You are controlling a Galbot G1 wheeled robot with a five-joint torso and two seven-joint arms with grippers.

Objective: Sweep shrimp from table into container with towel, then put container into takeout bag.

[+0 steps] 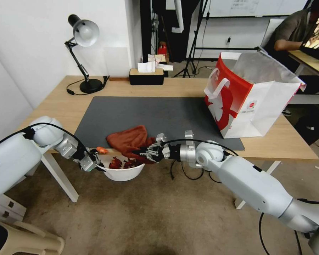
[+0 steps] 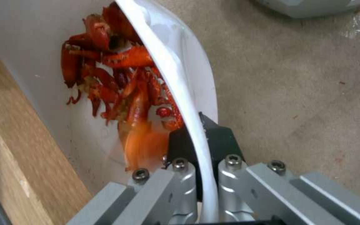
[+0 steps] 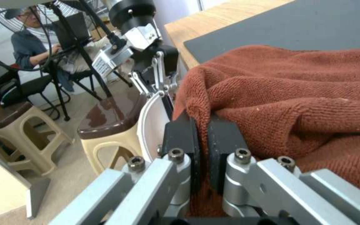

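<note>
While towel (image 1: 131,141) drapes container (image 1: 126,173), takeout bag (image 1: 251,106) stands apart

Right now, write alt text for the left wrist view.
The left gripper, fingers shut on the rim of a white bowl, holds it beside the edge of the wooden table. Red-orange shrimp lie piled inside the bowl, with bare floor beyond.

The white container (image 1: 123,173) hangs tilted just below the table (image 1: 173,88) edge, red shrimp (image 1: 124,163) inside. The rust-brown towel (image 1: 129,140) drapes over that edge. The red-and-white takeout bag (image 1: 250,95) stands open.
</note>
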